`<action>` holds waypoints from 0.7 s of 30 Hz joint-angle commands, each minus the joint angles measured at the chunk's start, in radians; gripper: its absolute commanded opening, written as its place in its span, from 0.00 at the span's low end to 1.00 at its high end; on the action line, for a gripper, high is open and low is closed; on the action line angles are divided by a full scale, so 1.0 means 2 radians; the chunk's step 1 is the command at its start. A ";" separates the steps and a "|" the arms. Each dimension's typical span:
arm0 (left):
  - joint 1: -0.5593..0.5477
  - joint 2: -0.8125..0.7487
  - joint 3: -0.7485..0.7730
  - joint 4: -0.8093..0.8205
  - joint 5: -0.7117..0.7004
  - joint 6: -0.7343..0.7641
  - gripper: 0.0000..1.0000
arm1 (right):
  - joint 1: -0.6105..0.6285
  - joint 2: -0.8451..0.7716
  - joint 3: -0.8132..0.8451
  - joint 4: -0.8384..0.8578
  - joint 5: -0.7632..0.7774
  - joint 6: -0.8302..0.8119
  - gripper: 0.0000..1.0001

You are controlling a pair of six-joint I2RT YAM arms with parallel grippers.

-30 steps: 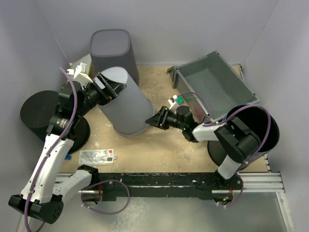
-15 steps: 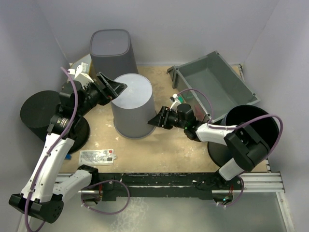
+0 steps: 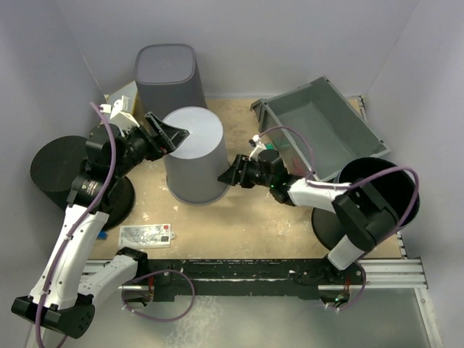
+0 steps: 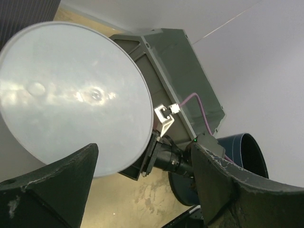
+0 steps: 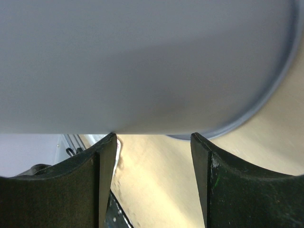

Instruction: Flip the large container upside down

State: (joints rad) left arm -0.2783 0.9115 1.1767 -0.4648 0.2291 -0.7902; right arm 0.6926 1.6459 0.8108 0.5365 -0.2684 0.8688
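The large grey container (image 3: 194,159) stands mouth down on the table, its flat base facing up. My left gripper (image 3: 168,135) is open at the left edge of that base, one finger on each side, gripping nothing. In the left wrist view the pale base (image 4: 71,95) fills the upper left beyond my open gripper (image 4: 142,156). My right gripper (image 3: 230,176) is open against the container's lower right wall. In the right wrist view the grey wall (image 5: 142,61) fills the top and my open gripper (image 5: 152,142) has its fingertips right at it.
A second dark grey bin (image 3: 165,72) stands behind the container. A grey tote (image 3: 319,127) sits at the back right, a black round bin (image 3: 384,196) at the right. A black round bin stands upside down at the left. A small card (image 3: 147,233) lies near the front.
The container has swung from leaning over to standing mouth down with its base up. My right gripper barely moved. My left gripper stayed at the base's edge.
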 commanded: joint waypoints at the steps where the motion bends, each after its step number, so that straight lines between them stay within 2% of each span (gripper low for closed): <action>1: -0.003 -0.013 0.045 -0.016 -0.017 0.040 0.77 | 0.038 0.059 0.097 0.014 -0.010 -0.018 0.67; 5: -0.003 -0.018 0.052 -0.033 -0.018 0.047 0.77 | 0.042 0.052 0.090 0.016 -0.014 -0.013 0.68; 12: -0.003 -0.026 0.035 -0.029 -0.003 0.055 0.77 | -0.004 -0.007 0.051 -0.025 0.021 -0.047 0.70; 17: -0.003 -0.025 0.037 -0.027 0.002 0.058 0.77 | -0.040 -0.020 0.051 -0.048 0.041 -0.060 0.70; 21: -0.003 -0.030 0.034 -0.033 0.000 0.060 0.77 | -0.045 -0.003 0.077 -0.059 0.054 -0.072 0.70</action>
State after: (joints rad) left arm -0.2783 0.8661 1.2419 -0.5457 0.2165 -0.7025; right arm 0.6025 1.6314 0.9157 0.4450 -0.2016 0.7761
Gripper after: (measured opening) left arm 0.767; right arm 0.693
